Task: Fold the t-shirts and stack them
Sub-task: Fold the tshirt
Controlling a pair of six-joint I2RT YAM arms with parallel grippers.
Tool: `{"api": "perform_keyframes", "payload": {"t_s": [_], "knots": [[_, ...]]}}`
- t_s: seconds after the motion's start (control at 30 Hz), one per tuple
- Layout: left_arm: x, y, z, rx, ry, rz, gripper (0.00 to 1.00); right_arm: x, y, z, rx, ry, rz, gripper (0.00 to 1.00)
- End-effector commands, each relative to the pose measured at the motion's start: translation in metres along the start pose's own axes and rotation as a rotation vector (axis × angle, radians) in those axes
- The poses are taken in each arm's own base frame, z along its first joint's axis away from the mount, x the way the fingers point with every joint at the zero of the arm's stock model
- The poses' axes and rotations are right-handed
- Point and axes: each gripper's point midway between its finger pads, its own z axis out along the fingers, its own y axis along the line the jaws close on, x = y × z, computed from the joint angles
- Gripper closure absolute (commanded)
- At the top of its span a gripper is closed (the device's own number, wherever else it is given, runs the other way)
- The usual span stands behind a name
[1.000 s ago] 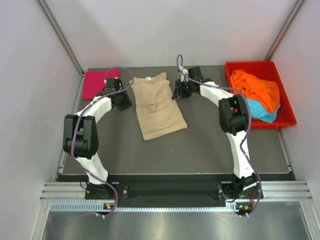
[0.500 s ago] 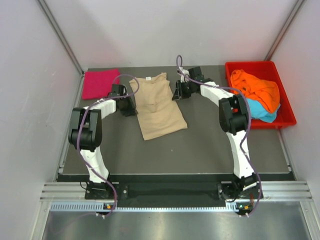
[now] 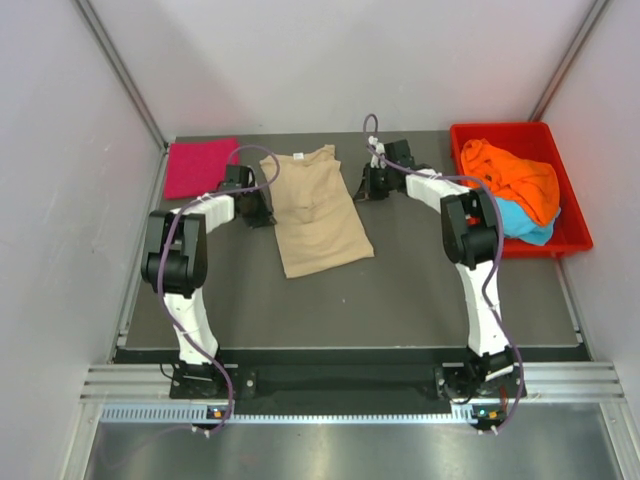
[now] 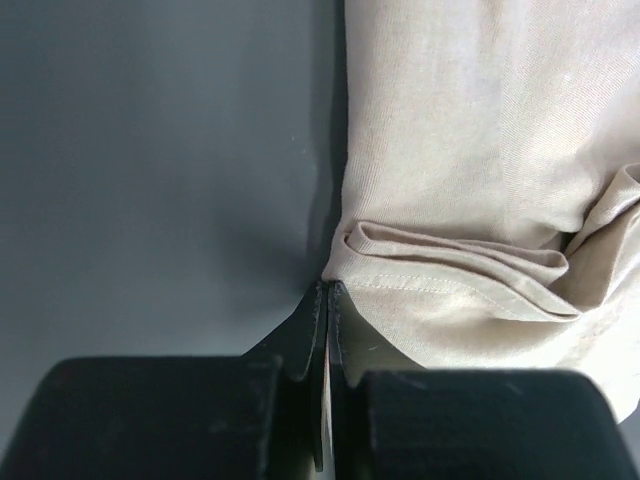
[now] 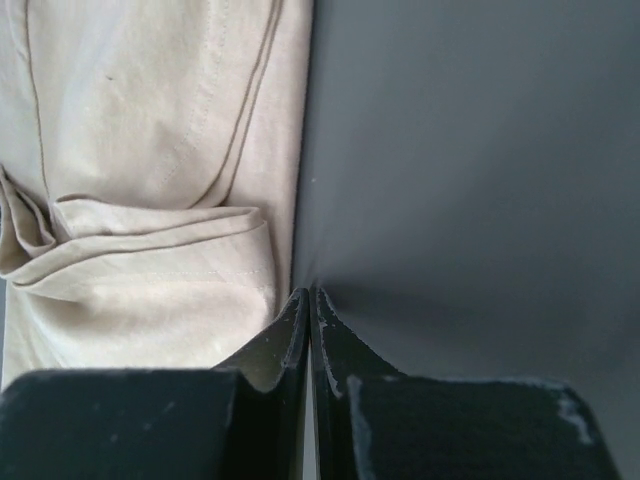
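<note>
A beige t-shirt (image 3: 315, 215) lies flat mid-table, neck label at the far end and both sleeves folded in. My left gripper (image 3: 266, 208) is shut at its left edge; in the left wrist view its tips (image 4: 329, 286) touch the folded sleeve (image 4: 450, 270). My right gripper (image 3: 357, 188) is shut at the shirt's right edge; in the right wrist view its tips (image 5: 308, 292) rest on the mat just beside the folded sleeve (image 5: 160, 260). A folded magenta-pink t-shirt (image 3: 198, 167) lies at the far left. Orange (image 3: 515, 175) and light blue (image 3: 527, 226) t-shirts lie in the tray.
A red plastic tray (image 3: 577, 240) stands at the far right corner with the two crumpled shirts in it. Grey side walls close in the dark mat (image 3: 400, 290) on the left, right and back.
My left gripper has moved right, from beside the pink shirt to the beige shirt's left edge. My right gripper has shifted slightly right. The shirts have not moved.
</note>
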Motion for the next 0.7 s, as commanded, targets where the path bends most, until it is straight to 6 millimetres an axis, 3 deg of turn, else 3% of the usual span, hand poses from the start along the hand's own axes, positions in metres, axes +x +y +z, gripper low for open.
{"api": "perform_keyframes", "payload": {"t_s": [0.0, 0.1, 0.17, 0.27, 0.3, 0.4, 0.43, 0.5, 0.53, 0.6, 0.63, 0.67], "knots": [[-0.019, -0.002, 0.0, -0.013, -0.057, -0.021, 1.0, -0.023, -0.01, -0.016, 0.066, -0.097, 0.0, 1.0], [-0.02, -0.005, -0.002, 0.001, -0.056, -0.025, 1.0, -0.025, -0.007, -0.019, 0.064, -0.105, -0.001, 1.0], [-0.023, -0.009, -0.007, 0.011, -0.059, -0.026, 0.87, -0.028, 0.0, -0.023, 0.039, -0.11, -0.005, 0.99], [-0.026, -0.011, -0.023, -0.005, -0.073, -0.017, 0.65, -0.03, 0.008, -0.038, 0.055, -0.101, 0.015, 0.79], [-0.028, -0.01, -0.029, -0.016, -0.081, -0.014, 0.63, -0.03, 0.008, -0.044, 0.073, -0.097, 0.022, 0.7], [-0.031, -0.004, -0.054, -0.091, -0.106, -0.013, 0.6, -0.024, 0.01, -0.07, 0.145, -0.064, 0.071, 0.63], [-0.027, 0.0, -0.058, -0.114, -0.1, -0.016, 0.6, -0.008, 0.01, -0.073, 0.147, -0.028, 0.102, 0.62], [-0.015, 0.006, -0.073, -0.155, -0.082, -0.029, 0.59, 0.002, 0.024, -0.091, 0.131, -0.019, 0.096, 0.61], [-0.002, 0.008, -0.082, -0.155, -0.073, -0.03, 0.59, 0.026, 0.02, -0.092, 0.138, 0.024, 0.103, 0.6], [0.016, 0.002, -0.089, -0.114, -0.056, -0.025, 0.6, 0.037, 0.033, -0.106, 0.124, 0.024, 0.069, 0.58], [0.041, 0.007, -0.087, -0.109, -0.01, -0.02, 0.6, 0.06, 0.032, -0.105, 0.116, 0.06, 0.075, 0.58], [0.073, -0.005, -0.103, -0.025, 0.019, -0.011, 0.61, 0.087, 0.034, -0.115, 0.104, 0.085, 0.06, 0.57]]}}
